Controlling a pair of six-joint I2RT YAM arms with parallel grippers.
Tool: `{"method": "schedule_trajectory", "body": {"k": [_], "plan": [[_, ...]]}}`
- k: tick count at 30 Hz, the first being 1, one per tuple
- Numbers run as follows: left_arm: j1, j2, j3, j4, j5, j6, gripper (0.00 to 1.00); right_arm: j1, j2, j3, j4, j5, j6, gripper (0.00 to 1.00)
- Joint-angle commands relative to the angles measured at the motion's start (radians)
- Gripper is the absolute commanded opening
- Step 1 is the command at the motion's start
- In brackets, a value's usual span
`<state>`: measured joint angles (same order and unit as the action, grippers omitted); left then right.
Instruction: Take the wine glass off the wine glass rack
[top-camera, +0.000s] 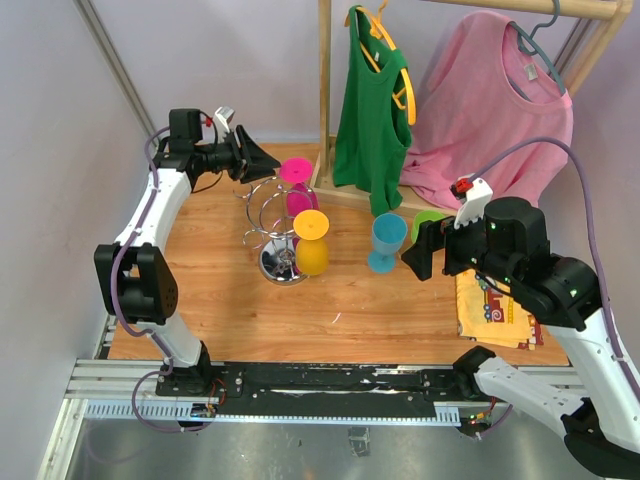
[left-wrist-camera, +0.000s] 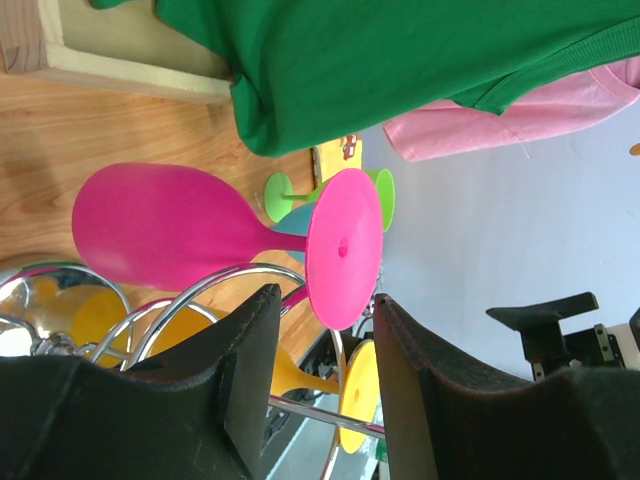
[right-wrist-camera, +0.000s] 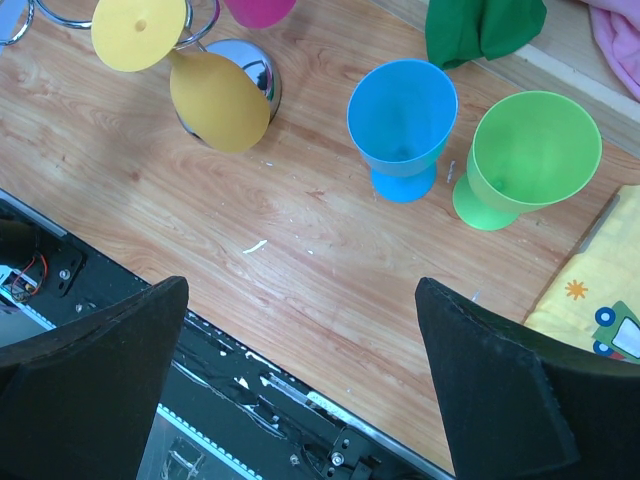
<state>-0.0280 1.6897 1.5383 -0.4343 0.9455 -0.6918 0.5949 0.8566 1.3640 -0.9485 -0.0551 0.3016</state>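
The silver wire wine glass rack (top-camera: 270, 222) stands on its round chrome base (top-camera: 283, 266) at the table's left. A pink wine glass (top-camera: 300, 200) hangs upside down on a far loop arm, and a yellow wine glass (top-camera: 312, 256) hangs on a near arm. My left gripper (top-camera: 266, 162) is open at the pink glass's round foot (top-camera: 295, 170). In the left wrist view the foot's edge (left-wrist-camera: 345, 248) lies between the open fingertips of the gripper (left-wrist-camera: 325, 300), without touching them, with the rack wire (left-wrist-camera: 200, 292) and the yellow glass (left-wrist-camera: 362, 395) behind. My right gripper (top-camera: 424, 250) is open and empty above the table (right-wrist-camera: 300, 300).
A blue goblet (top-camera: 387, 242) and a green goblet (top-camera: 428, 222) stand upright right of the rack. A yellow cloth (top-camera: 495, 305) lies at the right. A wooden clothes rack (top-camera: 325, 90) at the back holds a green top (top-camera: 372, 110) and a pink shirt (top-camera: 490, 110).
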Motion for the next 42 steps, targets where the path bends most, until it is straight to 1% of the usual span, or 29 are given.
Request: {"method": "schedule_trajectory", "body": {"k": [1, 6, 25, 30, 33, 36, 42], "plan": [[0.003, 0.005, -0.015, -0.031, 0.032, 0.022, 0.47, 0.005, -0.008, -0.013, 0.001, 0.014, 0.000, 0.98], [-0.001, 0.012, -0.010, -0.031, 0.043, 0.020, 0.42, 0.006, -0.014, -0.027, 0.003, 0.018, 0.000, 0.98], [-0.027, 0.060, 0.049, -0.036, 0.048, 0.025, 0.39, 0.006, -0.017, -0.048, 0.015, 0.016, 0.000, 0.98], [-0.027, 0.068, 0.059, -0.037, 0.054, 0.023, 0.34, 0.006, -0.015, -0.057, 0.021, 0.013, -0.002, 0.98], [-0.027, 0.070, 0.068, -0.035, 0.056, 0.022, 0.29, 0.005, -0.013, -0.062, 0.027, 0.010, -0.002, 0.98], [-0.027, 0.071, 0.075, -0.033, 0.063, 0.018, 0.27, 0.005, -0.012, -0.067, 0.032, 0.006, 0.001, 0.98], [-0.027, 0.075, 0.076, -0.032, 0.067, 0.016, 0.09, 0.005, -0.013, -0.074, 0.035, 0.008, 0.001, 0.99]]}}
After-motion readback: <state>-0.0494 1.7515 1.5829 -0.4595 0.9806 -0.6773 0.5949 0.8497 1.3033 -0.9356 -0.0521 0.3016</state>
